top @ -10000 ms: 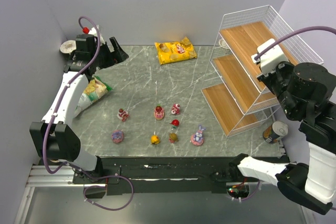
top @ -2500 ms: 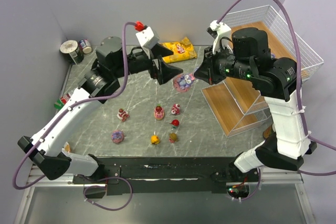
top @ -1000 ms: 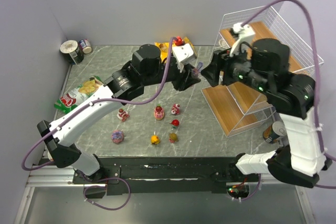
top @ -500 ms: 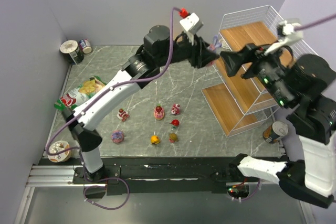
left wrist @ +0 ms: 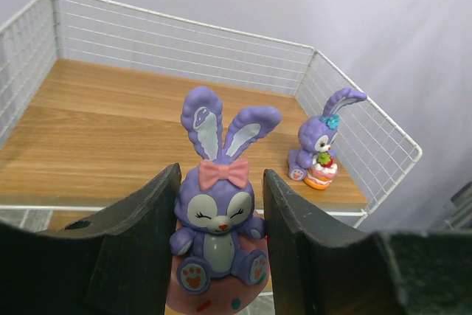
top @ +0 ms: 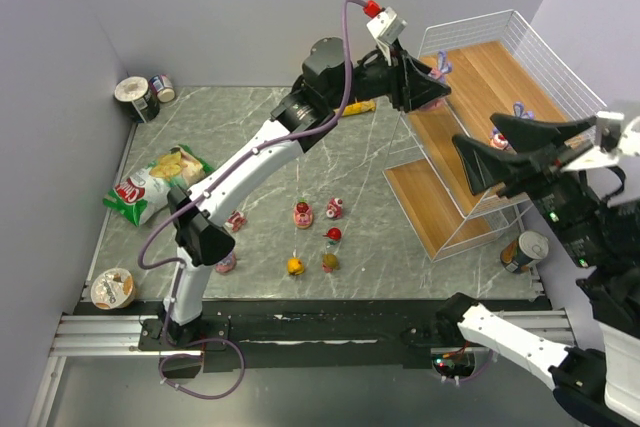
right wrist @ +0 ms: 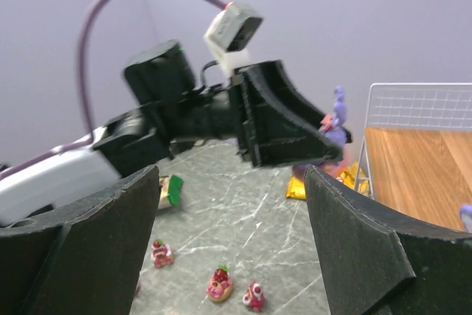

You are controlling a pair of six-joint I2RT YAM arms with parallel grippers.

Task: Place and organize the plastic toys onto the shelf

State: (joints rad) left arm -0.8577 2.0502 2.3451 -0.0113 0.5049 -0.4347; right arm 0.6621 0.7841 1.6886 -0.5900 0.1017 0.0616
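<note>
Left wrist view: left jaws clamped on a bunny [left wrist: 219, 215], one finger on each side of it; it sits upright on a pink base.
Bunny's place: off the table, at the near edge of the top board of the shelf [left wrist: 110, 130]; contact with the board cannot be told.
Second bunny [left wrist: 318, 145]: upright on that board, near the wire corner.
Right jaws: wide apart, empty, in the air before the shelf.
Other toys [top: 302, 214]: several on the table [top: 260, 137], well apart from the shelf.
</note>
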